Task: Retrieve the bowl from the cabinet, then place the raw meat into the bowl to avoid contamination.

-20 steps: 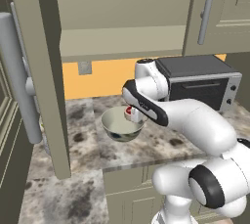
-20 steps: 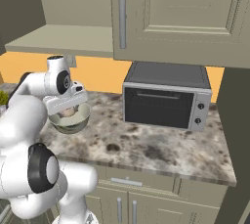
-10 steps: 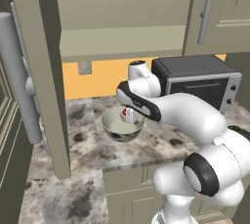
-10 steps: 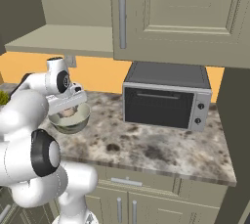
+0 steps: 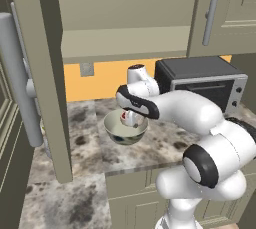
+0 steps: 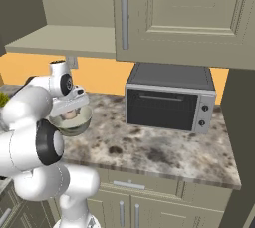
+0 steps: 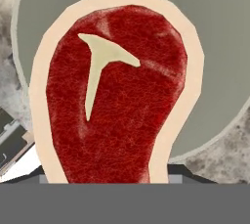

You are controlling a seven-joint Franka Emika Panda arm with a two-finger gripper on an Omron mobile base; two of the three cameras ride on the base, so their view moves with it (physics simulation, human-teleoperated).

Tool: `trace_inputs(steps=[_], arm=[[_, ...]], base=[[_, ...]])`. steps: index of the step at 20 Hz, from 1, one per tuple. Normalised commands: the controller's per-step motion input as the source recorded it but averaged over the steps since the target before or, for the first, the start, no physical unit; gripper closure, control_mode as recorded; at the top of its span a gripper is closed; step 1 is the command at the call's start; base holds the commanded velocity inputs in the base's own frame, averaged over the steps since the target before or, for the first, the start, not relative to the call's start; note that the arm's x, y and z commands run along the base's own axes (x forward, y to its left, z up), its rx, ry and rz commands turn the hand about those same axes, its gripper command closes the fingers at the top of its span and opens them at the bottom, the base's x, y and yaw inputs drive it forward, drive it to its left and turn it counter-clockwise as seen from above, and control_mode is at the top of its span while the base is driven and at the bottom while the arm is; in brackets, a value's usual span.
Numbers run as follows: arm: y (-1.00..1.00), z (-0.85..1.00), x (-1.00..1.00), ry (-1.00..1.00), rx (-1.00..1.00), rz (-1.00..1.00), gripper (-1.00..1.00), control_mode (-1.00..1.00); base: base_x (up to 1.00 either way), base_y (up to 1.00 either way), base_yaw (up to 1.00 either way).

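The end effector (image 5: 130, 118), pinching the raw meat (image 7: 114, 96), hangs inside the bowl (image 5: 125, 129) near the counter's (image 5: 165, 143) front edge, so the steak, once released, should land within the rim, away from the stone.

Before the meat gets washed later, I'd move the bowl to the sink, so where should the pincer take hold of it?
Take the bowl by its rim, from above. It sits upright and open on the counter, its wall thin enough to pinch. The near side seems freest: the steak hangs inside, still in my grip, and the toaster oven stands behind to the right.
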Motion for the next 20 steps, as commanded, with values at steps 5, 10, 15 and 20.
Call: trace_inputs(steps=[5,10,15,20], arm=[[0.06,-0.21,0.21,0.00,0.00,0.00,1.00,-1.00],[0.05,-0.18,0.18,0.00,0.00,0.00,1.00,-1.00],[0.05,-0.13,0.14,0.00,0.00,0.00,1.00,-1.00],[0.05,-0.11,0.11,0.00,0.00,0.00,1.00,-1.00]], base=[[0.00,0.00,0.00],[0.00,0.00,0.00],[0.00,0.00,0.00],[0.00,0.00,0.00]])
